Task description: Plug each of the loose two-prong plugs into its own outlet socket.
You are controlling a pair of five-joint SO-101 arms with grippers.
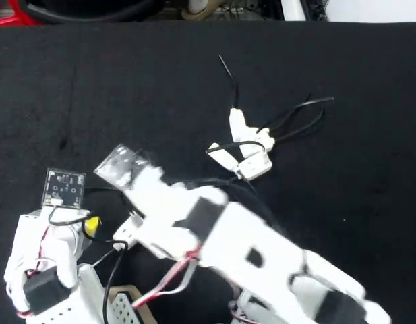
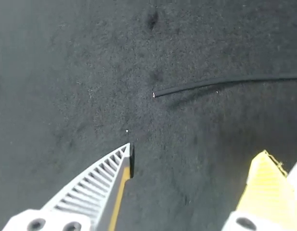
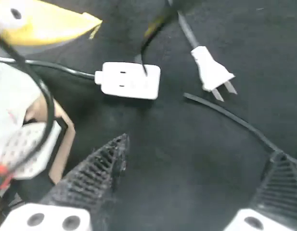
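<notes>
The right tool [image 3: 196, 159] hangs wide open and empty near the white outlet socket [image 3: 129, 79]. A two-prong plug [image 3: 213, 72] lies beside that socket. The left tool [image 2: 196, 163] gapes open, empty.

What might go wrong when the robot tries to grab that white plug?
The black wire lies between the open right gripper and the plug, so a finger might snag it. The plug's prongs point away from the outlet, so it likely needs turning, and could slip.
</notes>
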